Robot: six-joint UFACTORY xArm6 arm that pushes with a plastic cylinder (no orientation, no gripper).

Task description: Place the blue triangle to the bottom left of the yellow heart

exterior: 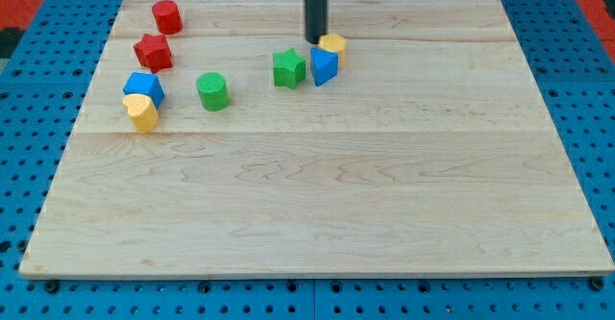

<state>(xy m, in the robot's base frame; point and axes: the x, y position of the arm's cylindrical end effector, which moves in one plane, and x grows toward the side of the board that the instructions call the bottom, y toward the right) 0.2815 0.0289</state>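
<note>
The blue triangle (324,67) sits near the top middle of the wooden board (317,195). The yellow hexagon (334,44) touches it on its upper right side, so the triangle lies at the hexagon's lower left. My tip (315,39) stands just left of the yellow hexagon and just above the blue triangle, close to or touching both. A green star (288,68) sits right beside the triangle on its left.
At the view's left are a red cylinder (166,16), a red star (154,52), a blue block (143,86) with a yellow block (141,112) touching it below, and a green cylinder (212,90).
</note>
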